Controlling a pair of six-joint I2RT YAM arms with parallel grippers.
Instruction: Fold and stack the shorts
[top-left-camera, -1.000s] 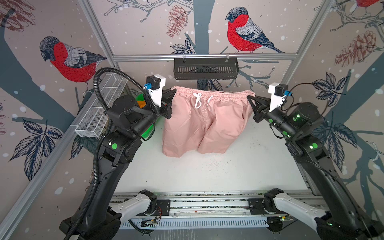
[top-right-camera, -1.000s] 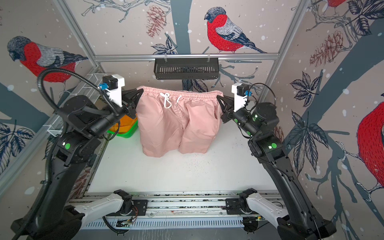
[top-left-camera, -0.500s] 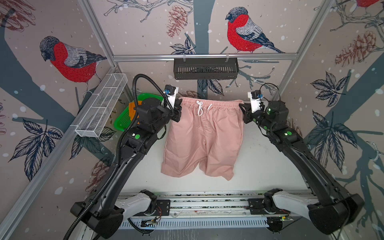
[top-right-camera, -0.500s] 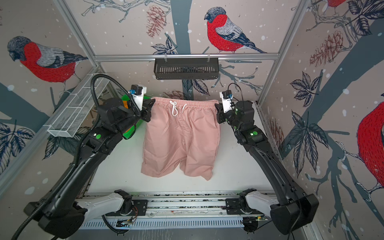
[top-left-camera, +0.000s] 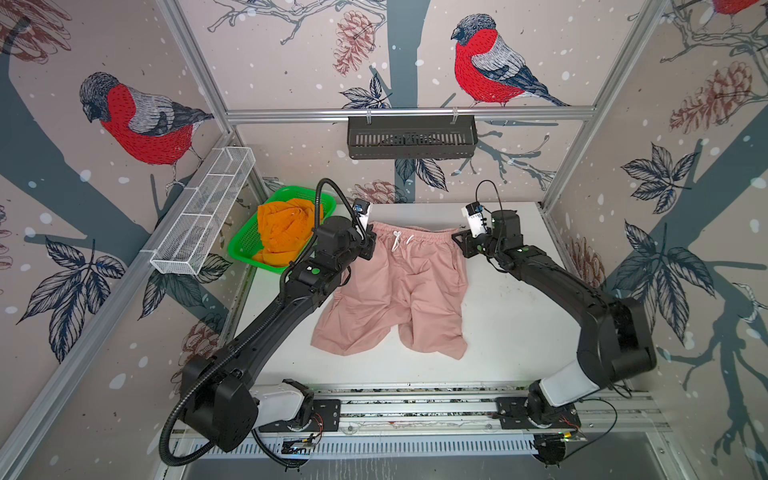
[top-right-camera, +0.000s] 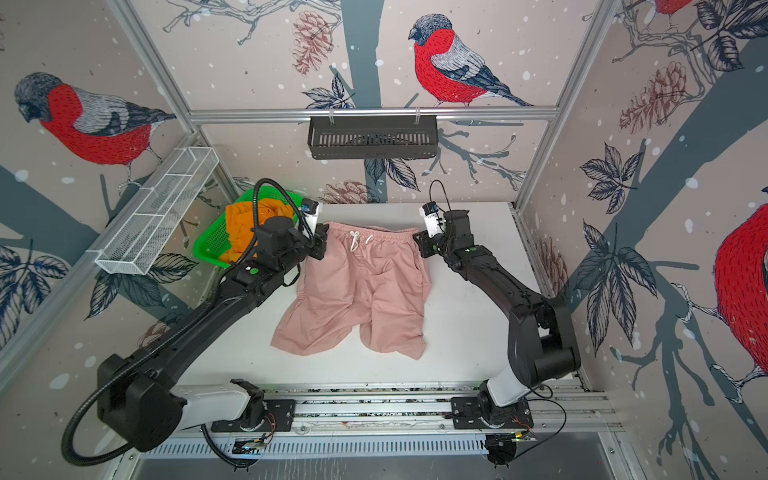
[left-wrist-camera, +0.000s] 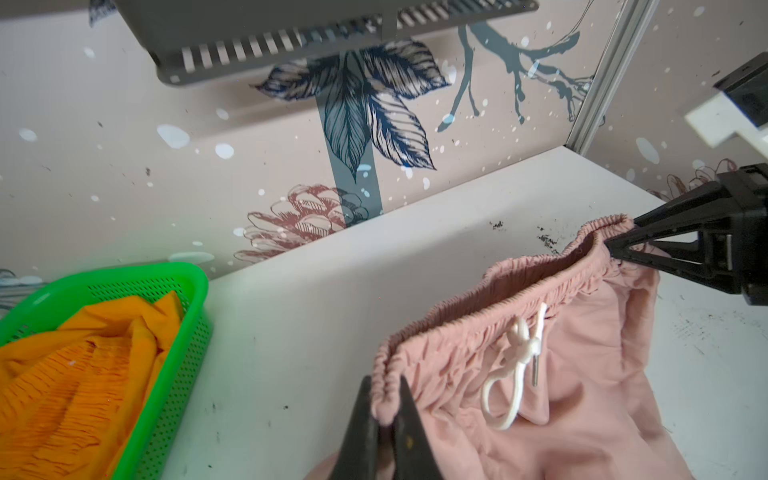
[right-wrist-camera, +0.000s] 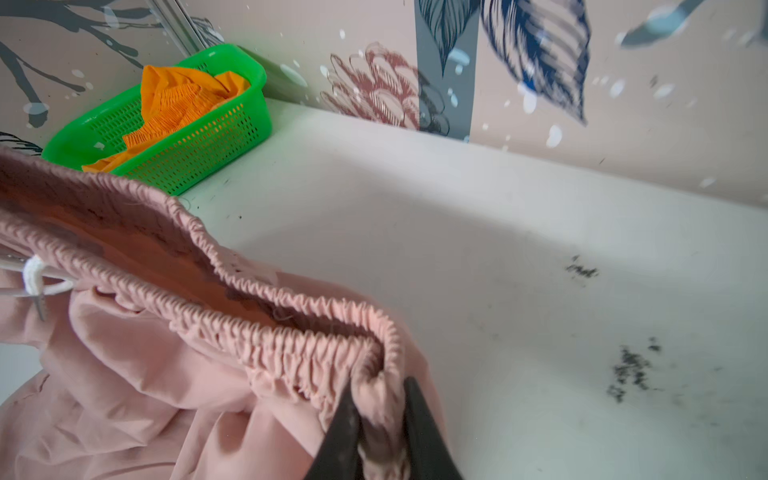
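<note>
The pink shorts (top-left-camera: 399, 291) (top-right-camera: 361, 291) lie only partly on the white table, waistband held up in the air toward the back wall and legs resting toward the front. My left gripper (top-left-camera: 371, 245) (left-wrist-camera: 384, 399) is shut on the waistband's left corner. At the right corner, my right gripper (top-left-camera: 457, 241) (right-wrist-camera: 380, 399) has the bunched waistband between its fingers; the jaws stand slightly parted and the fabric fills the gap. The white drawstring (left-wrist-camera: 515, 374) hangs in front. The orange shorts (top-left-camera: 282, 232) (right-wrist-camera: 178, 104) lie crumpled in the green basket (top-left-camera: 241, 245) at the back left.
A black slotted shelf (top-left-camera: 411, 137) hangs on the back wall above the table. A white wire rack (top-left-camera: 203, 212) is fixed to the left wall. The arms' base rail (top-left-camera: 415, 411) runs along the front edge. Dark specks (right-wrist-camera: 627, 370) mark the table at the right.
Both grippers came down and toward the back wall, so the pink shorts went from hanging in the air to resting with their legs on the table, the waistband still held above it. The right jaws have eased apart slightly.
</note>
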